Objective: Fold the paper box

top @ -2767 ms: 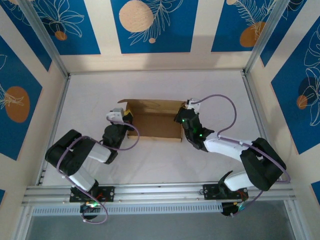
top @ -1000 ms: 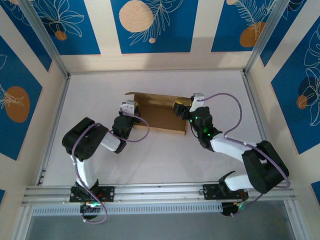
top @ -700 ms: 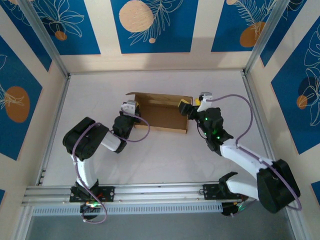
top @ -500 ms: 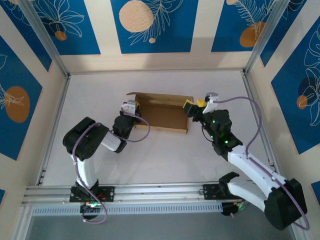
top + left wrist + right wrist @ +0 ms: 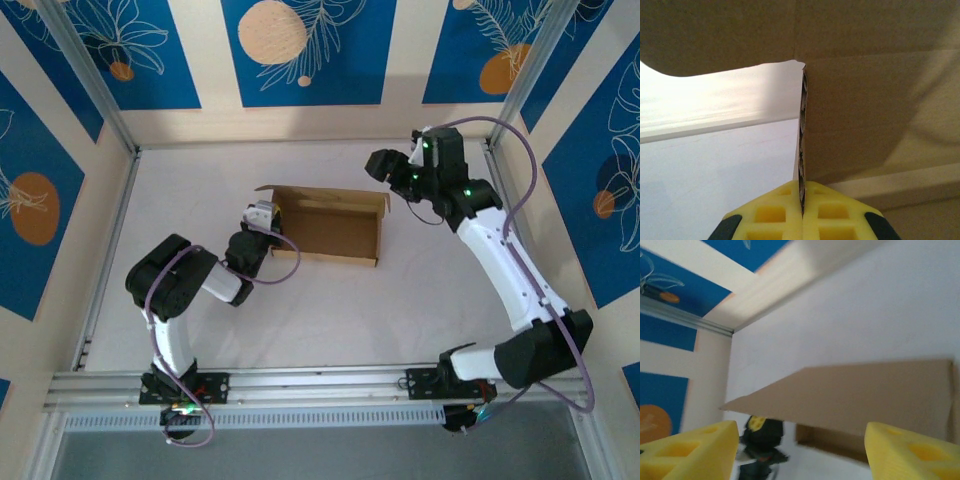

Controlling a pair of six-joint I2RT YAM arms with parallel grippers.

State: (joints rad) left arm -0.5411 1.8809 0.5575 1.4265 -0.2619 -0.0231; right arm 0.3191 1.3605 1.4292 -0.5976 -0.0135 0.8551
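At the left, the left hand sits low on the bench, clenched on the left short wall of the paper box. In the left wrist view its yellow fingers are pressed together with the raw corrugated edge of that wall standing upright between them. Brown board fills the space to the right of the edge, and white bench lies to its left.

The paper box lies about at the bench's middle with its open side up. Its long axis runs left to right across the bench, and the right end is turned slightly nearer the arms than the left end. The far long wall stands up, and a flap juts out past the far left corner. The near long wall is low.

To the right, the right hand is raised beyond the box's far right corner, clear of the cardboard. It is released, holding nothing. In the right wrist view its two yellow fingers sit wide apart at the lower corners. Between them the box shows from its right end, with its length running away across the white bench. That view is blurred. A dark shape with a yellow patch at the far end looks like the left hand, though I cannot be sure.
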